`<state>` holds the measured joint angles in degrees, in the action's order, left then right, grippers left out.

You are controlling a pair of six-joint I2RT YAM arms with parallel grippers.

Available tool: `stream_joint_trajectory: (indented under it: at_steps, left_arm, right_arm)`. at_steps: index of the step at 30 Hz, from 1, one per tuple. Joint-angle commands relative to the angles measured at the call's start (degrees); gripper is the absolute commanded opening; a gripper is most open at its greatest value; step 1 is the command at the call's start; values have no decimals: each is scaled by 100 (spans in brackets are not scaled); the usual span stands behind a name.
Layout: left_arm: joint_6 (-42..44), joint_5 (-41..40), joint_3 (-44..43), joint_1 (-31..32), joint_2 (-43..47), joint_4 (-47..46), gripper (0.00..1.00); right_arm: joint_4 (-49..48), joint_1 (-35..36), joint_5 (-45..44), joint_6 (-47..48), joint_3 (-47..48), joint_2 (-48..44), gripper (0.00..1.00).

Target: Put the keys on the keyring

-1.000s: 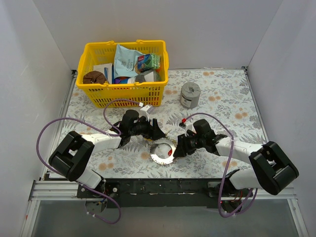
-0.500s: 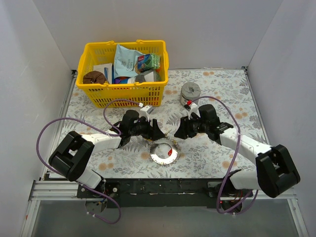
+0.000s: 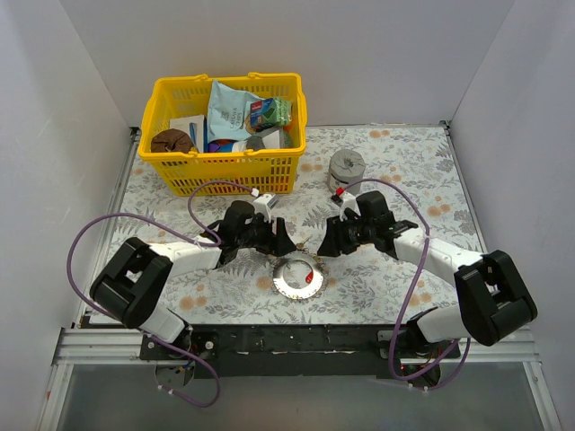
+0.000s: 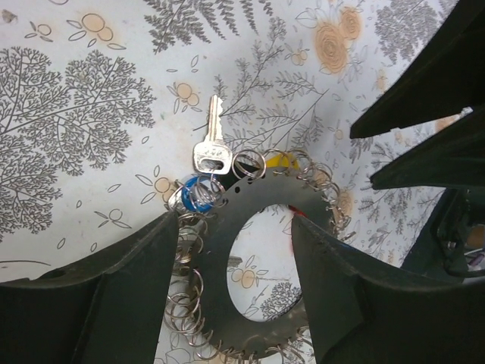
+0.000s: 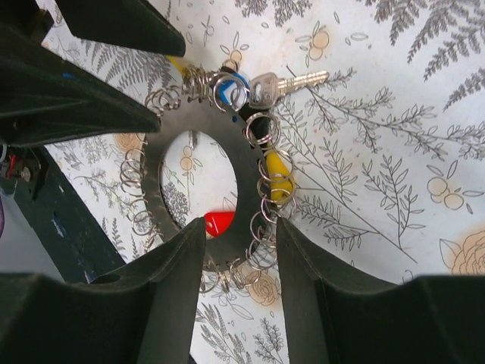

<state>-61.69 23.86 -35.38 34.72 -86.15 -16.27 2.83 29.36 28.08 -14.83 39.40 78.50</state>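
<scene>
Seen from above, a flat silver keyring is lying on a table covered in a fern-and-flower print. It is sitting near the front edge, between the two arms. The left gripper and the right gripper are hovering just behind the ring, angled toward each other with their tips near together.

From the left wrist, the left gripper's fingers are standing apart and gripping nothing, with the keyring showing in the gap beyond them. Small wire loops are fringing the ring's outer edge. The keys are clustering at one side of the rim. A plain silver one is pointing away from the ring, with a blue head and a yellow head beside it.

From the right wrist, the right gripper's fingers are likewise spread and empty, framing the same ring. A red tag is peeking out at the edge of the central hole.

At the back left a yellow basket is holding packets. To its right a squat grey cylinder is standing.
</scene>
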Motion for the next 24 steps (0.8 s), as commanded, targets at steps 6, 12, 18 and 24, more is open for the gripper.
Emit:
stream_joint_trajectory:
  at_steps: [6,12,18,24]
  left_arm:
    - [500,-593,-514,17,-455,809,60]
    - [422,-444,-558,26,-657,740,59]
    - [324,-233,-479,26,-737,625,56]
    - [281,-30,-435,26,-754,599,53]
  right_arm:
    - [314,201,-3,24,-205,-300,49]
    - [430,764,-338,16,42,-116,30]
    - [148,755,-162,-398,-494,-282,1]
    - [-98,790,267,-468,-1188,-757,1]
